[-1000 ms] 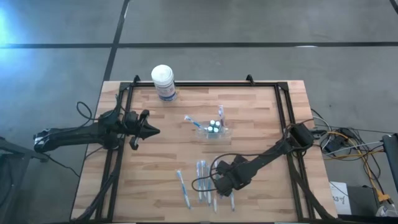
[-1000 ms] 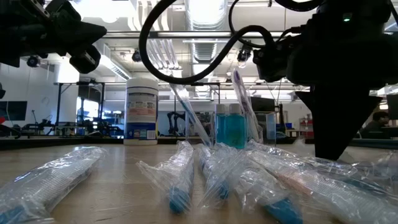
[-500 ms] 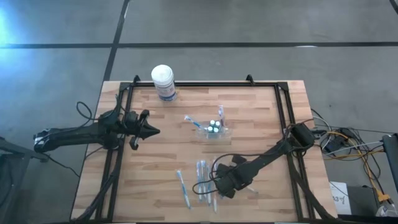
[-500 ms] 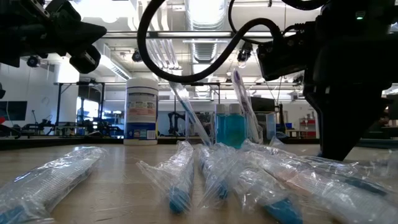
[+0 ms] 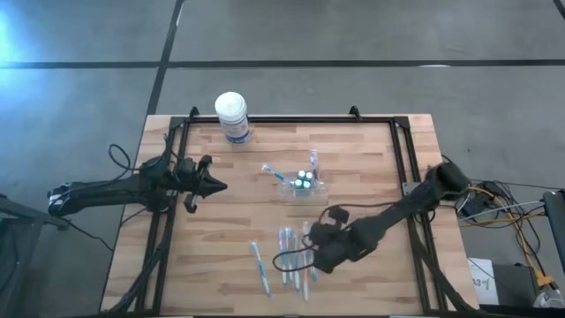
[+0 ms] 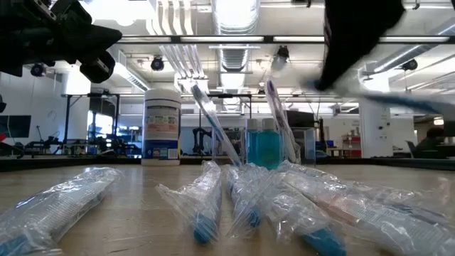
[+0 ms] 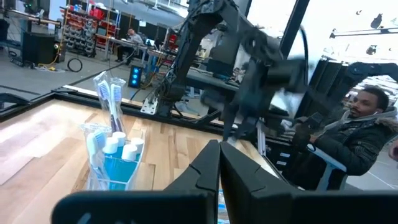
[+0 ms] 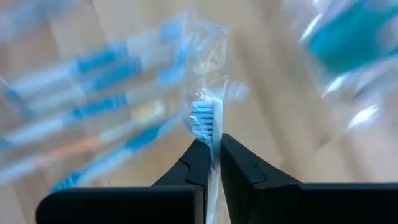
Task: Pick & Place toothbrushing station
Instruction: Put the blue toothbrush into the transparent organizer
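The toothbrushing station (image 5: pixel 303 184), a clear plastic holder with blue bottles and upright toothbrushes, stands at the table's middle; it also shows in the low view (image 6: pixel 264 146) and the left wrist view (image 7: pixel 115 158). My right gripper (image 5: pixel 320 258) hangs above the near side of the table, shut on one plastic-wrapped toothbrush (image 8: pixel 202 118). Several more wrapped toothbrushes (image 5: pixel 284 258) lie on the wood below and left of it. My left gripper (image 5: pixel 214 185) waits shut at the table's left, pointing level at the station. My right gripper pinches the wrapped toothbrush between its two fingers just behind the bristle head (image 8: pixel 210 142). The head sticks out past the fingertips, and the handle runs back between the fingers. The fingers slant down from the table's right. The toothbrush is lifted clear of the table, a blurred streak (image 6: pixel 405 103) in the low view.
A white-lidded round canister (image 5: pixel 232 117) with a blue label stands at the far left of the table. A black frame (image 5: pixel 291 122) runs round the wooden top. A person in a dark jacket (image 7: pixel 354 130) sits beyond the table's right side.
My right gripper has risen from the near-side row of wrapped toothbrushes and tipped less steeply, taking one wrapped toothbrush up with it. That toothbrush, which lay at the row's right end, now hangs clear of the table. The others lie where they were.
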You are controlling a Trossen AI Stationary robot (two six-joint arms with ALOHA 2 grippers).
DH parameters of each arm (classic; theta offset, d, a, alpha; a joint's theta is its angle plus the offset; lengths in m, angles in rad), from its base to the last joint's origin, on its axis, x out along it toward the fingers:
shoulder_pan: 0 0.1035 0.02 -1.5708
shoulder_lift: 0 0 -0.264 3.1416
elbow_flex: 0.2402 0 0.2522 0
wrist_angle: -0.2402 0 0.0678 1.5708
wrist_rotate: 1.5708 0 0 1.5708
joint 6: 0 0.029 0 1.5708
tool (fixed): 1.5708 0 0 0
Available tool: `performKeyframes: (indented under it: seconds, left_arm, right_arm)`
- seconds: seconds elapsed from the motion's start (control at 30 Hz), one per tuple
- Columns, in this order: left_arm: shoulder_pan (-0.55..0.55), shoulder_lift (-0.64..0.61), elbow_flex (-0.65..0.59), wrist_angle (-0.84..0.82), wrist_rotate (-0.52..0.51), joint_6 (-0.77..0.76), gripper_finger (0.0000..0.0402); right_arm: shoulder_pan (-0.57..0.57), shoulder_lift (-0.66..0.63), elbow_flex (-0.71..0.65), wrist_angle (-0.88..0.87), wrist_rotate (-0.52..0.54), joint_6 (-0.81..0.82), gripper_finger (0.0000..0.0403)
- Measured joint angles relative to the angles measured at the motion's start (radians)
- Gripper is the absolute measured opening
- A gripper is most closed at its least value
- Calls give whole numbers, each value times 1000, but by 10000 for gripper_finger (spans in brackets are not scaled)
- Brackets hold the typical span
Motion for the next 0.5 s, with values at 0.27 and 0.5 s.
performKeyframes:
  seconds: [0.27, 0.5]
  left_arm:
    - [0, 0, 0, 0, 0, 20, 13]
    - [-2, 33, -10, -26, 19, 52, 18]
  right_arm:
    - [28, -230, -22, 215, 267, -297, 18]
    - [25, -314, -179, 696, 371, -736, 18]
